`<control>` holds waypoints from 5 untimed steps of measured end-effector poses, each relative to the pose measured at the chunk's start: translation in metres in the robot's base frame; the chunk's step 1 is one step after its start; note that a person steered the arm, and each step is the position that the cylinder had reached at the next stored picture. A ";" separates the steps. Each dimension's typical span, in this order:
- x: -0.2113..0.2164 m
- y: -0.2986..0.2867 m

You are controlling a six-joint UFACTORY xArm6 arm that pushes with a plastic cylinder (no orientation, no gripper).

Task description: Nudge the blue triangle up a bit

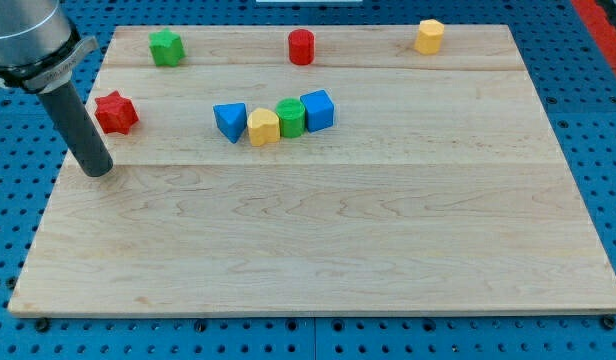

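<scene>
The blue triangle (230, 121) lies on the wooden board (328, 240), left of centre in the upper half. It touches a yellow heart-shaped block (263, 127) on its right. My tip (98, 170) rests on the board near the left edge, well to the left of and slightly below the blue triangle, just below a red star block (115, 112).
A green block (291, 116) and a blue cube (317, 109) continue the row right of the yellow heart. Along the view's top stand a green star block (166, 47), a red cylinder (301, 47) and a yellow block (429, 36).
</scene>
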State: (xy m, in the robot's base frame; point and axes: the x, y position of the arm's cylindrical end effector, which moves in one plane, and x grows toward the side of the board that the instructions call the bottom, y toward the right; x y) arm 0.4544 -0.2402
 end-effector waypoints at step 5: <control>0.000 0.031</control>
State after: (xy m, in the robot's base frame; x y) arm 0.4544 -0.2096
